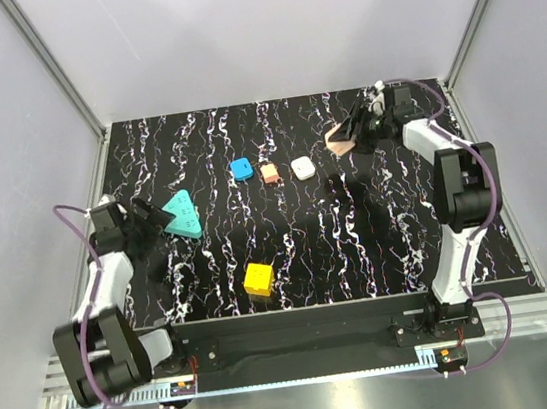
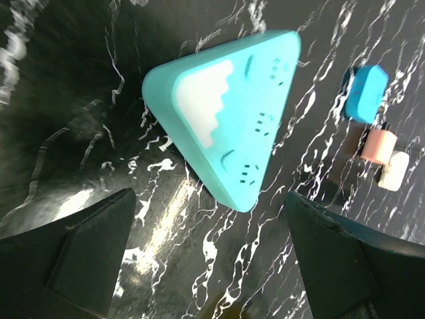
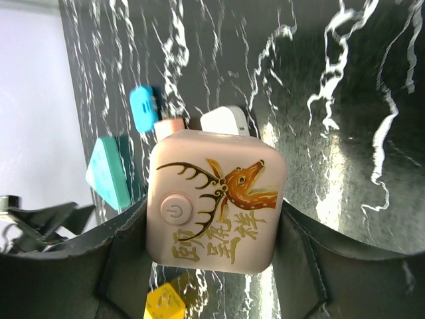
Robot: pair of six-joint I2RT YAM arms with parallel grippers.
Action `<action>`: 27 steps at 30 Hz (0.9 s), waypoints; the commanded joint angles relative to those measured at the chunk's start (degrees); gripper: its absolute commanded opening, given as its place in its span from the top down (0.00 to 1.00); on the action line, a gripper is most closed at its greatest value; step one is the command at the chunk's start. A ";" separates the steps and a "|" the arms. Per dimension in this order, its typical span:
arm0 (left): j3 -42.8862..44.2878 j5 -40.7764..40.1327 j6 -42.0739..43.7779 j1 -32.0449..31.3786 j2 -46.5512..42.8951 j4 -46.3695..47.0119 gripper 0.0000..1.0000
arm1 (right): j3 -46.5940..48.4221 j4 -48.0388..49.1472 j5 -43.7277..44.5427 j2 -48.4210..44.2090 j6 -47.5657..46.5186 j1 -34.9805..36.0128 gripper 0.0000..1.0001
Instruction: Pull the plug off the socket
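Top external view: plug (image 1: 340, 137) is clamped between right gripper (image 1: 360, 131) jaws, upper right.
Socket (image 1: 183, 214): lies at left, well apart from plug.
Left gripper (image 1: 158, 220): spread wide, nothing held.
Risk: plug could be dropped if the grip is slackened.

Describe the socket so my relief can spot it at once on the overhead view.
Look at the left half of the black marbled table. The socket lies flat there, alone. It is the only teal triangle with rounded corners, larger than the small blue block and yellow cube.
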 commanded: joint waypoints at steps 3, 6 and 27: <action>3.10 -3.41 3.62 -1.22 -11.65 -5.58 0.01 | 4.27 2.35 -6.42 4.23 -0.35 0.55 0.87; 2.84 -1.39 3.44 -3.76 -15.79 -5.59 0.01 | 6.29 1.47 -6.24 6.78 -0.88 0.46 0.84; -6.05 11.62 2.30 -19.15 -31.44 -4.97 0.01 | 8.93 -5.91 0.35 12.85 -5.88 0.55 0.27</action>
